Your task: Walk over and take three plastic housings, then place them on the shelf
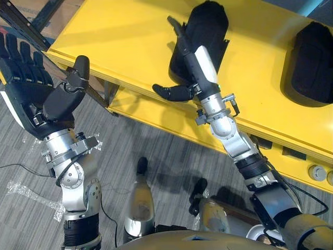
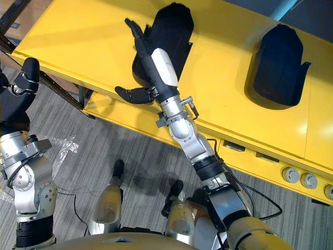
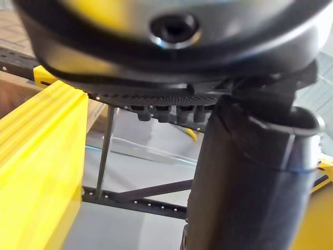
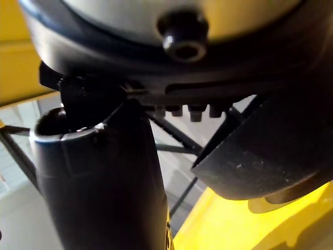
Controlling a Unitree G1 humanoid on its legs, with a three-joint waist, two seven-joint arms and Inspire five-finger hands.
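Two black plastic housings lie on the yellow table (image 1: 119, 36): one (image 1: 210, 26) near the middle, another (image 1: 312, 60) at the far right. My right hand (image 1: 200, 62) reaches over the table edge and lies along the left side of the middle housing (image 2: 174, 28), its fingers (image 1: 176, 27) straight and its thumb (image 1: 171, 92) spread out over the table's front. In the right wrist view the housing (image 4: 265, 156) shows dark beside the thumb (image 4: 99, 177). My left hand (image 1: 31, 83) is raised off the table's left end, open and holding nothing.
A dark metal rack frame (image 1: 26, 28) crosses behind the table's left end. Round buttons (image 2: 299, 178) sit on the table's front panel at the right. Grey carpet (image 1: 156, 151) lies below the table edge.
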